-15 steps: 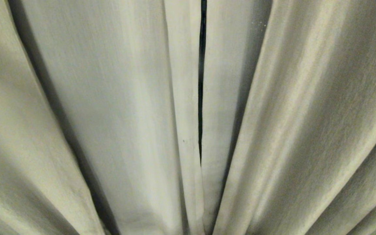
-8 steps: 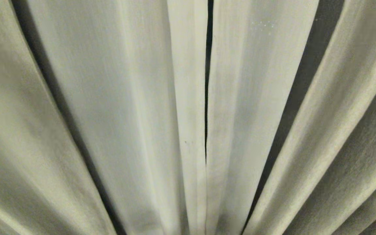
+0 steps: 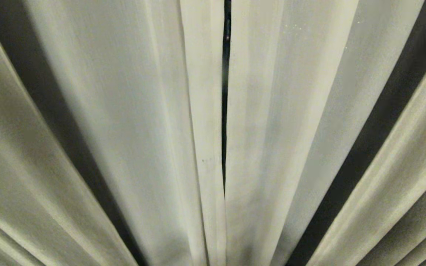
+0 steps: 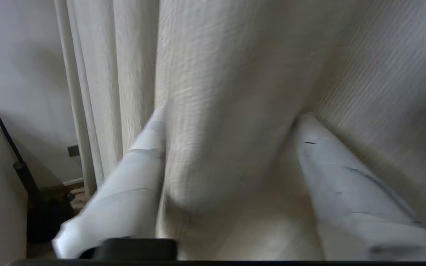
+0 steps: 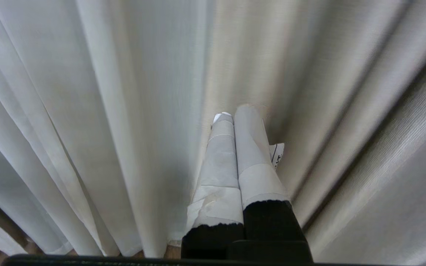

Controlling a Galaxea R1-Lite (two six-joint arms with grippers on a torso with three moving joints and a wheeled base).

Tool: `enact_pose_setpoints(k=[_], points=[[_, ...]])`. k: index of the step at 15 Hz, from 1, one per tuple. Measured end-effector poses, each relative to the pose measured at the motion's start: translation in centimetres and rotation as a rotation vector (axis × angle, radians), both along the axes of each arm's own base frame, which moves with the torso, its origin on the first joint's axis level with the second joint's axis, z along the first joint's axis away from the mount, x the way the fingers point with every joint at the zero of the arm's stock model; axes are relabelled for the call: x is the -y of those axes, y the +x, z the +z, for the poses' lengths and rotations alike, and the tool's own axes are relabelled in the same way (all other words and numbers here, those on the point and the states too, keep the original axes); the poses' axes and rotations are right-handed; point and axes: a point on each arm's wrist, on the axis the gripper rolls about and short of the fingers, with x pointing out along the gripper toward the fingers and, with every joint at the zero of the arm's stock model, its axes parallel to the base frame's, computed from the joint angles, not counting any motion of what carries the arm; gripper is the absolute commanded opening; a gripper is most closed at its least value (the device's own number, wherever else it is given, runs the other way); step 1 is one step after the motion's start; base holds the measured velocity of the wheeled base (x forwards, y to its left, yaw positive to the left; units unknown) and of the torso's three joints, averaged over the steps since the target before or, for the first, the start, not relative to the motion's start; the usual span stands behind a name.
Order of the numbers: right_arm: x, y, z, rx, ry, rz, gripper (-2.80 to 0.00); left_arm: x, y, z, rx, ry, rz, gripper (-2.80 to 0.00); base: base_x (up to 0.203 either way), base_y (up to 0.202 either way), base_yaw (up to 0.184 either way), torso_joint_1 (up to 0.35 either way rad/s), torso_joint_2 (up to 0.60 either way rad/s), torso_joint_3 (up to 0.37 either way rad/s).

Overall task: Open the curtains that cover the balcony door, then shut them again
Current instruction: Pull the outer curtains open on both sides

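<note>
Cream woven fabric fills every view: the inner curtains (image 3: 124,129) hang drawn together, their two hemmed edges (image 3: 213,111) meeting at centre with only a thin dark slit (image 3: 225,92) between them, behind which the balcony door cannot be made out. Since a second ago the pleats on the robot's right have swung wider and the shadowed folds deepened, while the slit has stayed narrow. The left tool (image 4: 227,122) stands apart, a fold of curtain bulging between its taped fingers (image 4: 331,170) but no longer pinched; the outer curtains are still being drawn apart, so the opening step is under way. The right tool (image 5: 234,114), fingers together on the edge of the right outer curtain, is drawing it to the right.
</note>
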Motion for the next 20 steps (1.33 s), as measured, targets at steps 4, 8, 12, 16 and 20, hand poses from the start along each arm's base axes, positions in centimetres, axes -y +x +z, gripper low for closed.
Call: enact_pose_setpoints(k=[4, 8, 12, 16, 20], points=[[0.0, 0.0, 0.0, 0.0, 0.0, 0.0, -2.8, 2.7, -3.3, -1.5, -0.037, -0.019, -0.054, 0.0, 0.0, 0.0, 0.0, 0.0, 0.0, 0.0], [0.0, 0.0, 0.0, 0.0, 0.0, 0.0, -2.8, 5.6, -8.6, -4.1, -0.094, -0.037, -0.1, 0.0, 0.0, 0.0, 0.0, 0.0, 0.0, 0.0], [0.0, 0.0, 0.0, 0.0, 0.0, 0.0, -2.8, 7.3, -13.2, -6.7, -0.148, -0.023, -0.126, -2.8, 0.0, 0.0, 0.0, 0.0, 0.0, 0.0], [0.0, 0.0, 0.0, 0.0, 0.0, 0.0, -2.8, 7.9, -14.8, -7.4, -0.138, -0.018, -0.159, -2.8, 0.0, 0.0, 0.0, 0.0, 0.0, 0.0], [0.0, 0.0, 0.0, 0.0, 0.0, 0.0, -2.8, 8.1, -15.1, -8.7, -0.166, -0.029, -0.17, -2.8, 0.0, 0.0, 0.0, 0.0, 0.0, 0.0]])
